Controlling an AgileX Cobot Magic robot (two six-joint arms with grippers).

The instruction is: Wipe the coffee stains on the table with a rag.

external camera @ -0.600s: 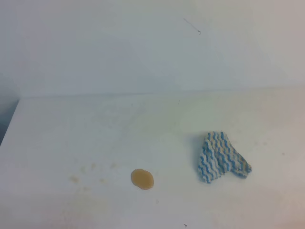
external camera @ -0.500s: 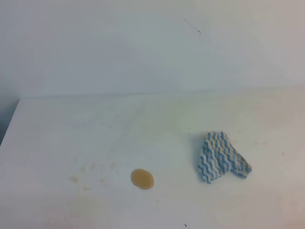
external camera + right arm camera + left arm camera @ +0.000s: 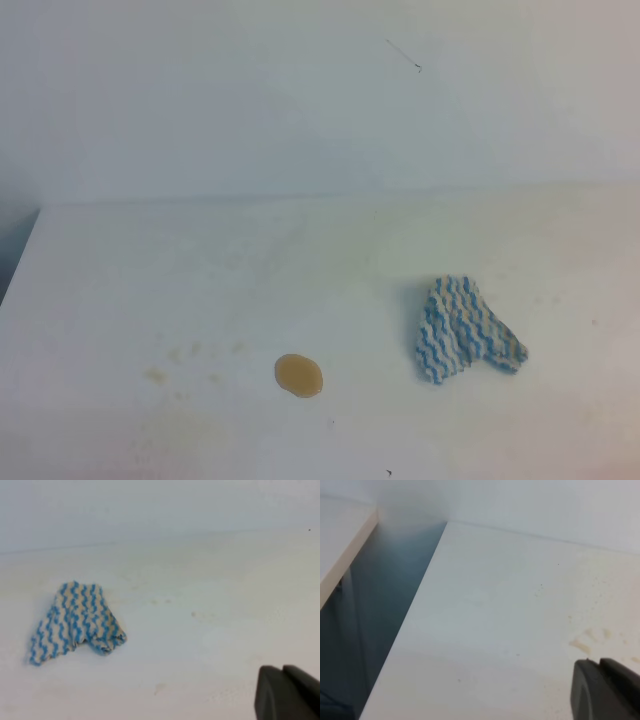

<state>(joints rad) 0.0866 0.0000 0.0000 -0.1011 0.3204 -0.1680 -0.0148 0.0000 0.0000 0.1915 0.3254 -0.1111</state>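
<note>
Your right gripper (image 3: 283,672) shows only at the lower right corner of its wrist view: two dark, matte, blunt-edged fingers pressed together with just a thin seam between them, holding nothing and touching nothing. Your left gripper (image 3: 600,664) looks the same in its own view, its dark fingers side by side with only a hairline gap, empty, hanging above the table (image 3: 120,290) near a few faint yellowish specks (image 3: 581,645). Neither gripper appears in the high view.

The rag (image 3: 465,329) lies on the right side of the table, well apart from both grippers. It is soft, wrinkled cloth with blue and white zigzag stripes, bunched into a rough wedge with one corner folded under at its right end. You see it again at the left of the right wrist view (image 3: 75,622).

The stain (image 3: 299,375) sits to the left of the rag and a little nearer, apart from it: a round, smooth, tan blot of liquid with a clean edge. The table is flat, plain white and faintly smudged, with pale specks left of the stain.
</note>
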